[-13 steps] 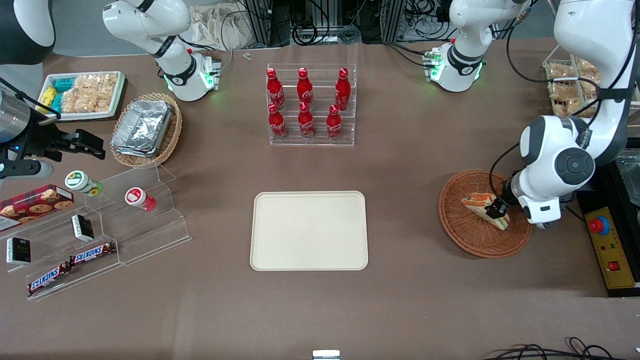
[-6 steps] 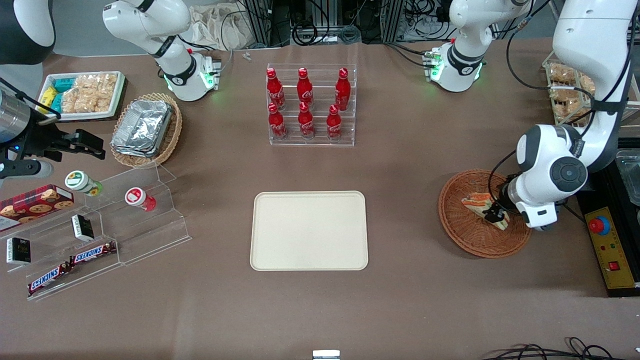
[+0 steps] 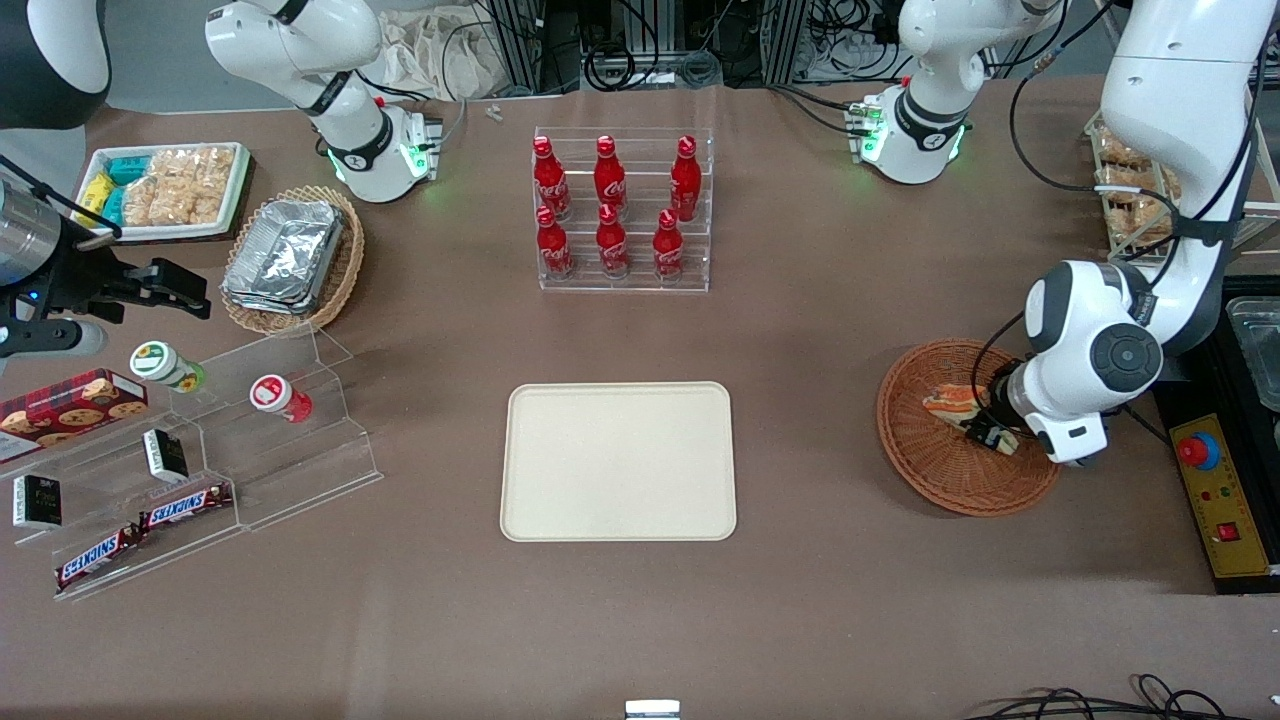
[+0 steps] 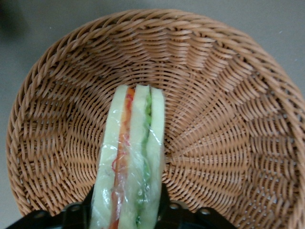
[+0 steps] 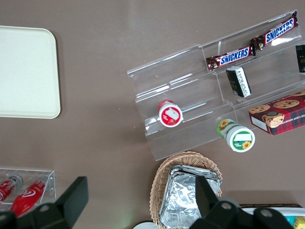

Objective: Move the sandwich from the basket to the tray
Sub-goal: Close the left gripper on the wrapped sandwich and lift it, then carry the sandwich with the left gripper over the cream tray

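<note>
Sandwich [image 3: 958, 407] gripped over the basket [image 3: 925, 455]

Gripper [image 3: 990, 430] has its fingers [image 4: 164, 202] closed against both bread faces of the wedge, which stands on edge with its tip above the basket's middle. Tray [image 3: 618, 462] lies well apart, toward the table's centre.

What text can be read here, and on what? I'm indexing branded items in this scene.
"SNICKERS": on each of the two bars on the clear stepped stand.
Red bottles: white script, too small to read.
Cookie box, small dark packs, round lids: print unreadable.
Sandwich, basket, tray: no text.
The gripper is shut on the sandwich, over the basket.
</note>
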